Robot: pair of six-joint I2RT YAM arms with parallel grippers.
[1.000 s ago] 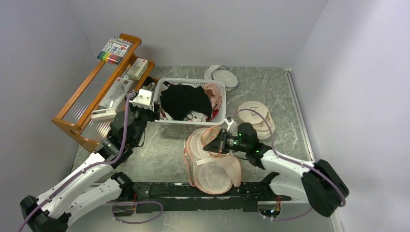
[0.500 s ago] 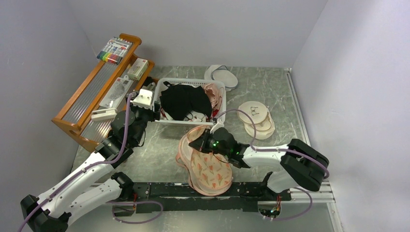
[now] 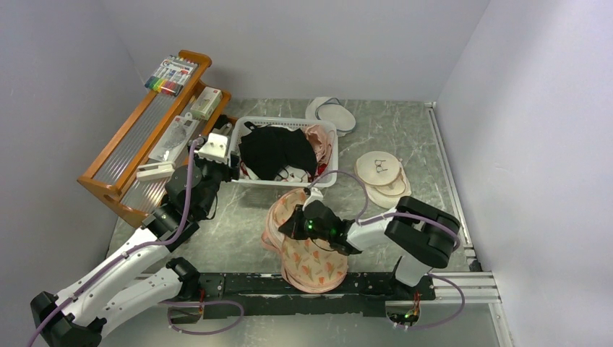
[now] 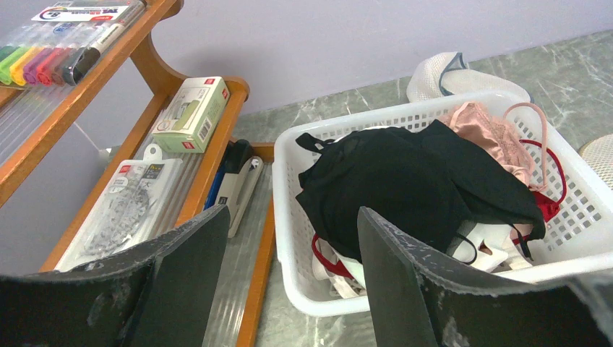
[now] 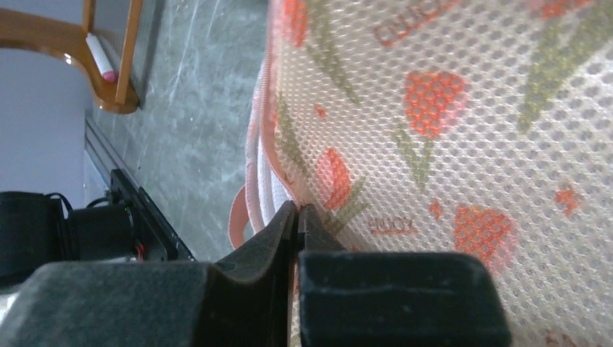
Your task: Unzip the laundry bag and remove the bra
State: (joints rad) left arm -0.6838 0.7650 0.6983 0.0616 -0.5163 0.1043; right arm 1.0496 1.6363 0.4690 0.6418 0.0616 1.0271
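The laundry bag (image 3: pixel 312 249), peach-pink with orange-red flower print, lies folded shut in front of the white basket (image 3: pixel 242 124). My right gripper (image 3: pixel 288 223) is shut on the pink trim at the bag's left edge. In the right wrist view the bag's mesh (image 5: pixel 448 108) fills the right part of the frame and the gripper (image 5: pixel 298 210) pinches the trim. The black bra (image 3: pixel 278 150) lies on top in the basket. My left gripper (image 3: pixel 225 157) hovers open and empty at the basket's left end. In the left wrist view the gripper (image 4: pixel 289 217) faces the bra (image 4: pixel 405 184).
A wooden rack (image 3: pixel 137 144) with markers and boxes stands at the left. Pink and white garments (image 3: pixel 319 141) share the basket. White round pouches lie at the back (image 3: pixel 331 113) and right (image 3: pixel 383 173). A black rail (image 3: pixel 238 284) runs along the near edge.
My right gripper has swung left with the bag's upper flap. The bag, open with its pale lining showing a second ago, now lies folded with the print up. The left arm has not moved.
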